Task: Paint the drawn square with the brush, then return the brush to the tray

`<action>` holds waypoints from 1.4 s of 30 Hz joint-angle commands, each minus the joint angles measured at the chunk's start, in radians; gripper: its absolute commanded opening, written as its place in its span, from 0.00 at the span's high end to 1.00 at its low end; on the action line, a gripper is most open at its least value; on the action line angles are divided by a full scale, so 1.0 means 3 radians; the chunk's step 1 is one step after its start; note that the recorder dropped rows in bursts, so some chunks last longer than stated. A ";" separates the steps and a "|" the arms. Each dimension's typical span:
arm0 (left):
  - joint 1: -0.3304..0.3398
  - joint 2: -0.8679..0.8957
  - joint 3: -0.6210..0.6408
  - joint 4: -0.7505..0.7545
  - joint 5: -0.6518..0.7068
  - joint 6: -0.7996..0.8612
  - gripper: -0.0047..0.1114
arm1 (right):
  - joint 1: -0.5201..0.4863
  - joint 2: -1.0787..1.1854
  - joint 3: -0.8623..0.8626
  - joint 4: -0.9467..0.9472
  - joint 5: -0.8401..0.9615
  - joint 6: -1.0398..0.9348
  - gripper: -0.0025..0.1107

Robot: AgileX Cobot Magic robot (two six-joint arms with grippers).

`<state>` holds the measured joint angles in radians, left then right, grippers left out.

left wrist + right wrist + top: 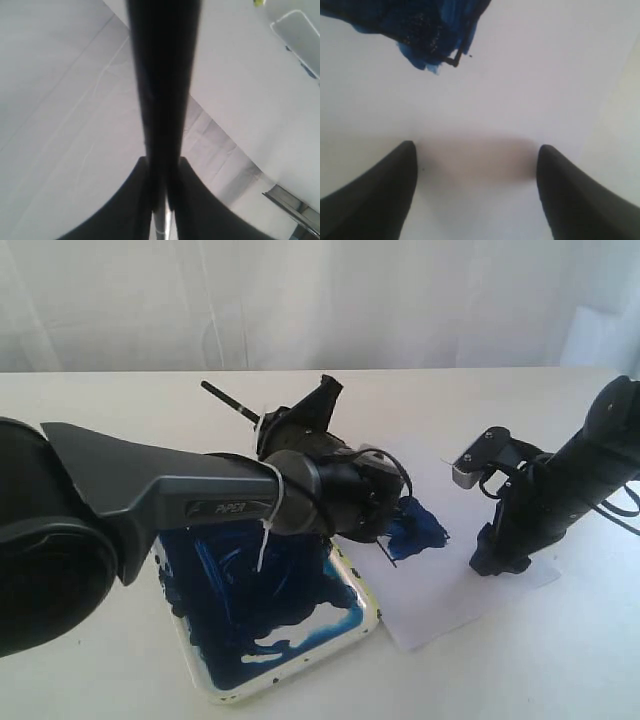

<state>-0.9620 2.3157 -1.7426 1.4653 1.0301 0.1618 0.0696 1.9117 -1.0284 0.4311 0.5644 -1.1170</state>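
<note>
A plain white matte table [100, 400] fills most of the exterior view. A white rectangular paper sheet [455, 605] lies flat on the table, right of its middle in that view, with one corner pointing toward the table's near edge. A pale white curtain [300, 300] with soft vertical folds hangs behind the table's far edge.

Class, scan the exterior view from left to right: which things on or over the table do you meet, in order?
tray → drawn square, smeared blue → right gripper, open
</note>
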 commanded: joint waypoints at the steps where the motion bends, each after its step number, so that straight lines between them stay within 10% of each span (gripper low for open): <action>1: 0.0043 -0.0121 0.0226 0.0330 -0.0276 -0.0283 0.96 | -0.0002 0.0065 0.0018 -0.0049 -0.0092 0.0003 0.42; 22: 0.0184 -0.0297 0.0838 0.0930 -0.0543 -0.1061 0.96 | -0.0002 0.0065 0.0018 -0.0034 -0.0103 0.0003 0.42; 42: 0.0257 -0.0343 0.0846 0.0930 -0.0638 -0.0606 0.96 | -0.0002 0.0117 0.0018 -0.0034 -0.0160 0.0052 0.42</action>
<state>-0.8856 2.2270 -1.4965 1.7317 0.8375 -0.0290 0.0696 1.9180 -1.0284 0.4467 0.5386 -1.0987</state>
